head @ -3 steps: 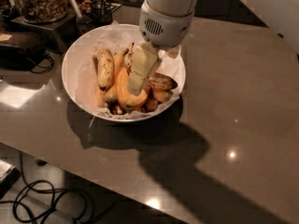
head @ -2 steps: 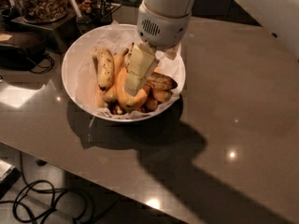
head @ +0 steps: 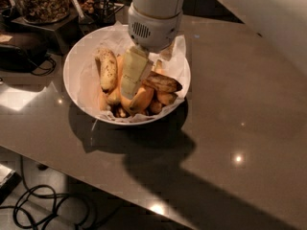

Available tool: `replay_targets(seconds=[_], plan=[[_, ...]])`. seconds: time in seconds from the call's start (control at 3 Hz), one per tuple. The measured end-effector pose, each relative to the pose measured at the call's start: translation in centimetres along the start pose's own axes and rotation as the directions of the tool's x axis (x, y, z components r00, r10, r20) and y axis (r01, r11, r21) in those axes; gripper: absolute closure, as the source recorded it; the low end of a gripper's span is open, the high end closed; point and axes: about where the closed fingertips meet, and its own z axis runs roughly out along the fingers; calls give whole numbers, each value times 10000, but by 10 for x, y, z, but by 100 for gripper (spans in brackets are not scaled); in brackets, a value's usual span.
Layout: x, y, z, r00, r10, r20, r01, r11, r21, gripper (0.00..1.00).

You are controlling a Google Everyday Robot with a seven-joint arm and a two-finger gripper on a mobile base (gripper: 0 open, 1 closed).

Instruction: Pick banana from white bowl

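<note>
The white bowl (head: 73, 83) sits on the dark bench (head: 240, 123), lined with white paper (head: 178, 46) that stands up along its far right rim. The arm's pale housing (head: 151, 25) hangs over the bowl's far side, and the end effector (head: 128, 90) reaches down from it into the middle of the fruit, resting against the smooth orange-yellow bananas (head: 142, 99); it is spread and not pinching anything. The banana (head: 164, 83), brown-mottled and slender, lies in the bowl's right half, its left end just beside the end effector. A plump speckled banana (head: 108, 68) lies to the left. Beyond the bowl stands a container of nuts (head: 41, 1); cables (head: 41, 206) lie below the bench edge
</note>
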Motion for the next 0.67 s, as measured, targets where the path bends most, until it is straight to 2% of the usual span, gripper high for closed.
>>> replay_targets(seconds=[0.33, 0.67], plan=[[-7, -3, 4, 9999, -77, -87, 78, 9999, 107, 28], [-9, -14, 11, 9996, 154, -246, -150, 9998, 163, 32]])
